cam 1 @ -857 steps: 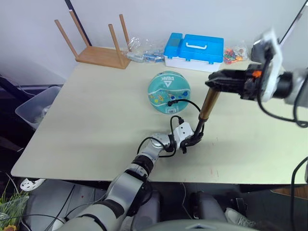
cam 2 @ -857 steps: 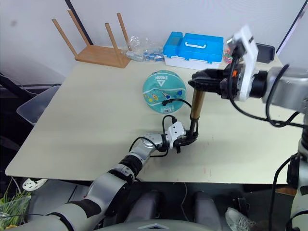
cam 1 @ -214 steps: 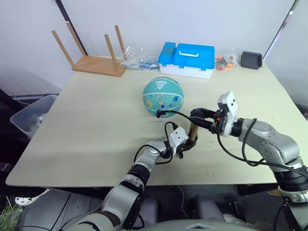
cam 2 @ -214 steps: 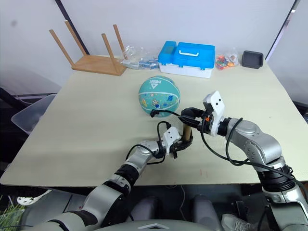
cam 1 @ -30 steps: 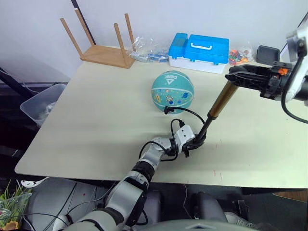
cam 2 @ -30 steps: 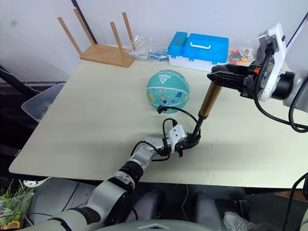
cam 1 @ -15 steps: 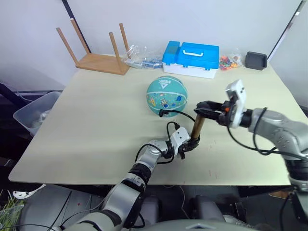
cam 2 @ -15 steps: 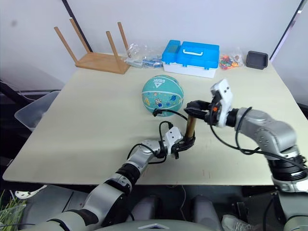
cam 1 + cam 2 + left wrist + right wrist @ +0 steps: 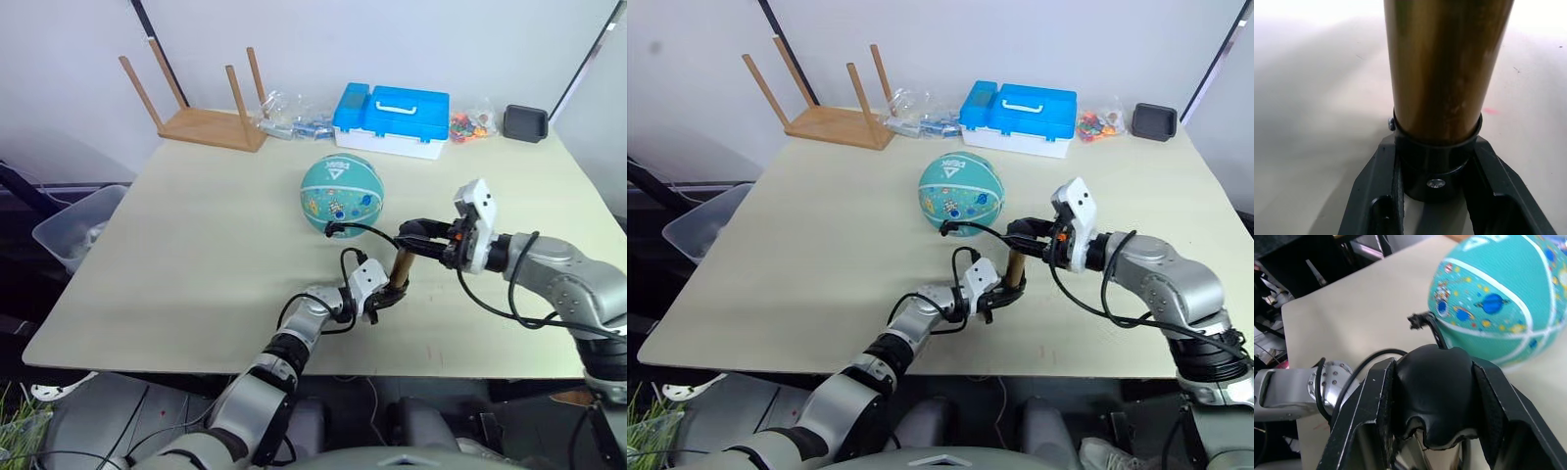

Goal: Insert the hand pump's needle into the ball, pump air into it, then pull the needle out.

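Observation:
The teal ball (image 9: 340, 193) with cartoon prints rests mid-table. The hand pump (image 9: 400, 268) stands upright in front of it, its gold barrel (image 9: 1447, 68) short with the handle pressed low. My left gripper (image 9: 389, 295) is shut on the pump's black base collar (image 9: 1436, 171), one finger on each side. From the right, my right gripper (image 9: 417, 236) is shut on the black handle (image 9: 1432, 387). The thin black hose (image 9: 364, 228) arcs from the pump to the ball's near side, where its tip (image 9: 1419, 321) meets the ball (image 9: 1498, 293). The needle itself is too small to make out.
At the table's far edge stand a blue toolbox (image 9: 392, 106), an upturned wooden stool (image 9: 201, 122), clear plastic bags (image 9: 292, 113), a bag of colourful bits (image 9: 470, 124) and a small black tray (image 9: 526, 122). A grey bin (image 9: 73, 230) sits on the floor to the left.
My right gripper has pushed the pump handle down from high above the table to just over the barrel. The left gripper, the pump's base and the ball have stayed put.

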Motion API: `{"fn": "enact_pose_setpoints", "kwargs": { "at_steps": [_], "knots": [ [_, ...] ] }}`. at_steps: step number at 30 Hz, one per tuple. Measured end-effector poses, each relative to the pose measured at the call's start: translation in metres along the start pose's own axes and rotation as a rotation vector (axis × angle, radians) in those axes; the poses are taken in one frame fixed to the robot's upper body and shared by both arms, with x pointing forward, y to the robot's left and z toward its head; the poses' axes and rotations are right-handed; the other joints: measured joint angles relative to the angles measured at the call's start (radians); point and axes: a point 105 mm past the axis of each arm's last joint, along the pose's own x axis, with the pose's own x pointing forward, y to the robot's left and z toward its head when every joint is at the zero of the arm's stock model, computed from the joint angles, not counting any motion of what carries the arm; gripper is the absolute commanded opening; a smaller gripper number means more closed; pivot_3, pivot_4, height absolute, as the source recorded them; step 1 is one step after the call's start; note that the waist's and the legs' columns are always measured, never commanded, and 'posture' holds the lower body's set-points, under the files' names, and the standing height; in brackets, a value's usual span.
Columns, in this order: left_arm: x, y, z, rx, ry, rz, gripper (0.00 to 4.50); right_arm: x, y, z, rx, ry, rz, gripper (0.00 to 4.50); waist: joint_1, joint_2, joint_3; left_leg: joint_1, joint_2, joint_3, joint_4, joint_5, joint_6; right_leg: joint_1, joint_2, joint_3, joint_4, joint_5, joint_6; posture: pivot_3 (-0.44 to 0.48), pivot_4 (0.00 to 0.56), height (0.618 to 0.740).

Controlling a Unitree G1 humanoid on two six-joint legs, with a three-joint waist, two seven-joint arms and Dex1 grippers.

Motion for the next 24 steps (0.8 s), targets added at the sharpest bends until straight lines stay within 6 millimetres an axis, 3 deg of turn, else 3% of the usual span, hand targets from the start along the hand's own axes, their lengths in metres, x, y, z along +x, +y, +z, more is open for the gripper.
{"fn": "enact_pose_setpoints", "kwargs": {
  "at_steps": [4,8,12,16,21,24],
  "knots": [
    [0.004,-0.001,0.009,0.021,-0.026,-0.021,1.09,-0.020,0.003,0.032,0.022,-0.003,0.004,1.59,0.008,0.010,0.009,-0.017,-0.004,0.000,0.005,0.001,0.000,-0.014,-0.003,0.000,0.001,0.005,-0.001,0.000,0.150,0.740],
    [0.006,-0.001,0.013,0.026,-0.040,-0.025,1.09,-0.038,0.013,0.082,-0.004,-0.070,0.025,1.59,0.018,0.008,0.019,-0.018,-0.007,0.000,0.005,0.000,0.000,-0.014,-0.004,0.000,0.000,0.005,-0.001,0.000,0.150,0.740],
    [0.006,-0.002,0.015,0.028,-0.047,-0.026,1.09,-0.055,0.021,0.116,-0.035,-0.114,0.032,1.59,0.023,0.006,0.022,-0.019,-0.007,-0.001,0.005,0.001,0.000,-0.015,-0.004,-0.001,0.000,0.005,-0.001,0.000,0.150,0.740],
    [0.006,-0.002,0.015,0.030,-0.048,-0.027,1.09,-0.061,0.025,0.122,-0.040,-0.110,0.030,1.59,0.023,0.005,0.023,-0.019,-0.007,0.000,0.005,0.000,0.000,-0.015,-0.004,0.000,0.000,0.005,-0.001,0.000,0.150,0.740],
    [0.006,-0.001,0.013,0.030,-0.042,-0.025,1.09,-0.059,0.023,0.113,-0.054,-0.109,0.016,1.59,0.021,0.006,0.021,-0.018,-0.007,0.000,0.005,0.000,0.000,-0.014,-0.004,0.000,0.001,0.005,0.000,0.000,0.150,0.740],
    [0.003,0.001,0.008,0.029,-0.020,-0.015,1.09,-0.045,0.013,0.087,-0.028,-0.097,0.010,1.59,0.011,0.002,0.013,-0.014,-0.006,0.001,0.005,0.000,0.001,-0.011,-0.002,0.000,0.001,0.002,0.004,0.000,0.150,0.740]
  ]
}}
